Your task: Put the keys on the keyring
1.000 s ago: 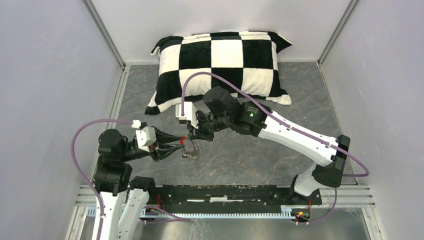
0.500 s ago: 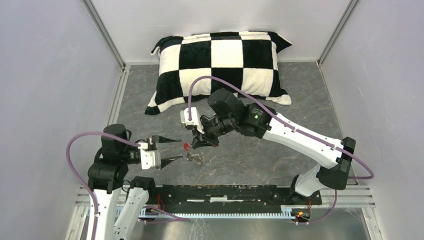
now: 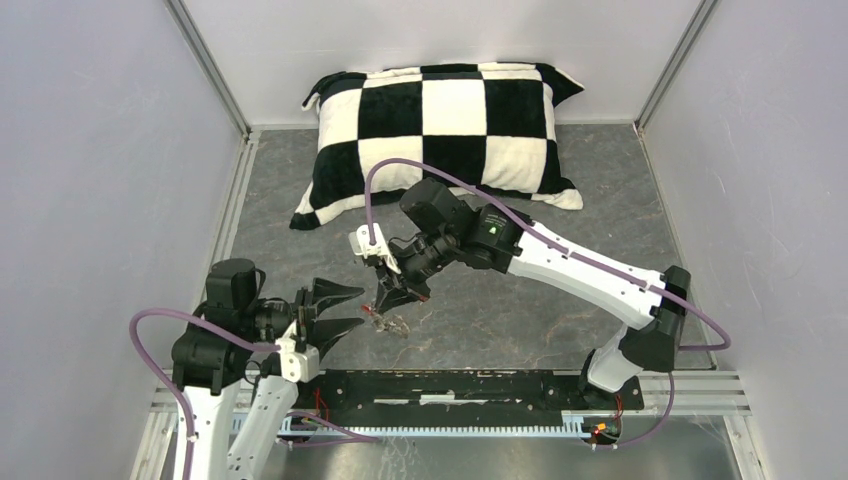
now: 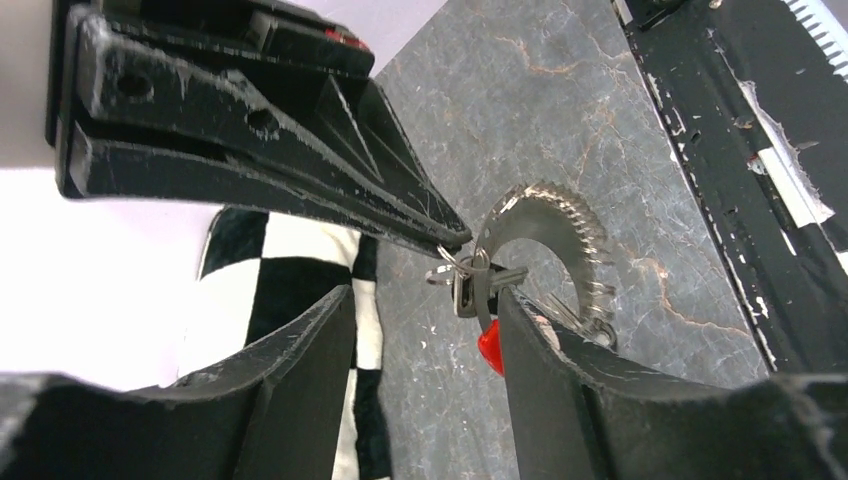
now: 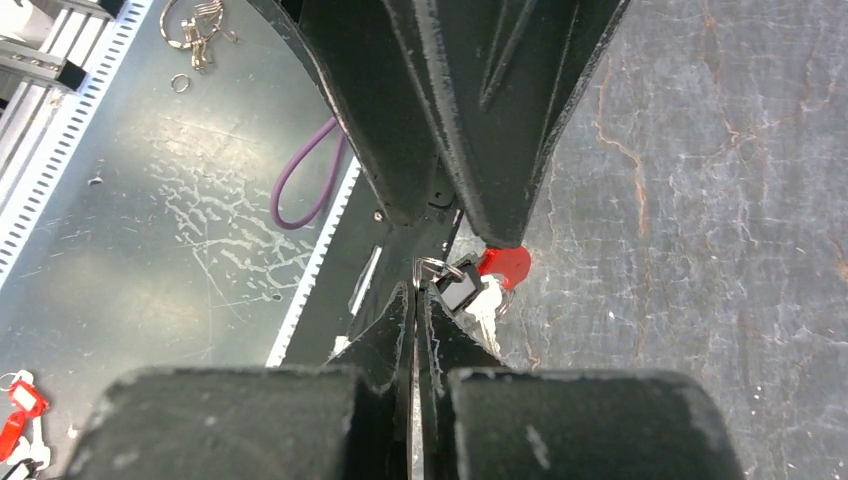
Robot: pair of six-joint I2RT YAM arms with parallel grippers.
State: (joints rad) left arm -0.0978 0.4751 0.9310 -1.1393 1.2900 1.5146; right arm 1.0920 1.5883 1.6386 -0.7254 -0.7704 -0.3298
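My right jaws pinch the silvery coiled-wire keyring [image 4: 562, 215] with red sleeve, black-headed key [image 5: 458, 292] at their tip; left jaws open, nearby.

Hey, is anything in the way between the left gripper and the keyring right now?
Nothing visible. The left gripper is open and points straight at the keyring, which is just beyond its fingertips. The right gripper, shut, grips it from above, clear of that path.
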